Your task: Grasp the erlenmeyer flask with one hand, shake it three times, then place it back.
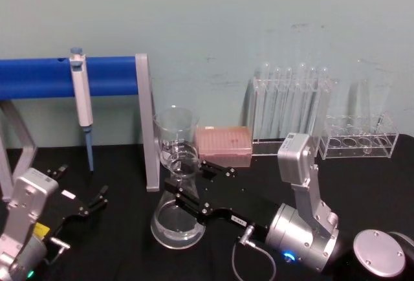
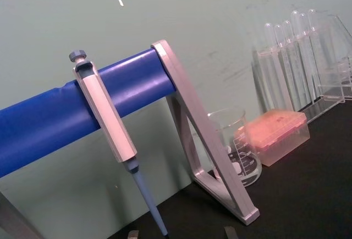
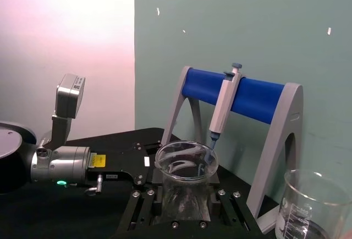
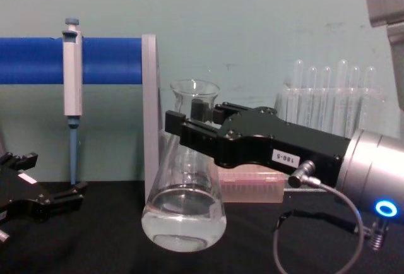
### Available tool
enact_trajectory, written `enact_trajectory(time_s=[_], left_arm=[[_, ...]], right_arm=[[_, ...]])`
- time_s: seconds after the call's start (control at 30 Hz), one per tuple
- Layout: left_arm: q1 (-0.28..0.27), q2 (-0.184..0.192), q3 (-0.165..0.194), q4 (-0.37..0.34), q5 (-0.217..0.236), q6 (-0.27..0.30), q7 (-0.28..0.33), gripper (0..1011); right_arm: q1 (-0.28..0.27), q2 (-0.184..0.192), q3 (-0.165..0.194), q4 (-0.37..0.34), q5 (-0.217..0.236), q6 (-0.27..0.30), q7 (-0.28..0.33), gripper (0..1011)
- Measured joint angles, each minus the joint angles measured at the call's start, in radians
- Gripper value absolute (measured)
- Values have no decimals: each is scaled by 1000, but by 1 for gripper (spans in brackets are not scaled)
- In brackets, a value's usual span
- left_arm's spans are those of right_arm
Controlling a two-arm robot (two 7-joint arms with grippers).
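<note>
The erlenmeyer flask (image 4: 183, 223), clamped at its neck by the right gripper (image 4: 189, 121), could be knocked against the stand leg (image 4: 150, 110) just beside it when shaken. The left gripper (image 4: 58, 173) is parked, fingers apart, at the bench's (image 4: 95, 249) left edge.

At lower centre we see our right gripper (image 1: 197, 187) clamped on the flask (image 1: 176, 226) neck; our left gripper (image 1: 83, 187) sits lower left, fingers apart.
</note>
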Motion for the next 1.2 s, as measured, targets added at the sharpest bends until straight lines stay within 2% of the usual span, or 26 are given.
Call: enact_trajectory(time_s=[0.23, 0.43, 0.53, 0.6, 0.63, 0.73, 0.83, 1.2], left_arm=[[0, 0, 0, 0, 0, 0, 0, 1001], [0, 0, 0, 0, 0, 0, 0, 1001], [0, 0, 0, 0, 0, 0, 0, 1001], [0, 0, 0, 0, 0, 0, 0, 1001], [0, 0, 0, 0, 0, 0, 0, 1001], [0, 0, 0, 0, 0, 0, 0, 1001], [0, 0, 0, 0, 0, 0, 0, 1001], [0, 0, 0, 0, 0, 0, 0, 1001]], right_arm=[[2, 7, -5, -2, 6, -3, -14, 457], [-7, 14, 12, -9, 7, -8, -42, 457], [-17, 19, 31, -17, 5, -10, -71, 457], [-37, 26, 61, -30, -4, -12, -113, 457], [-37, 26, 61, -30, -4, -12, -113, 457], [-60, 30, 97, -44, -13, -14, -158, 457], [-88, 35, 141, -60, -23, -16, -204, 457], [-165, 46, 261, -109, -54, -8, -311, 457]])
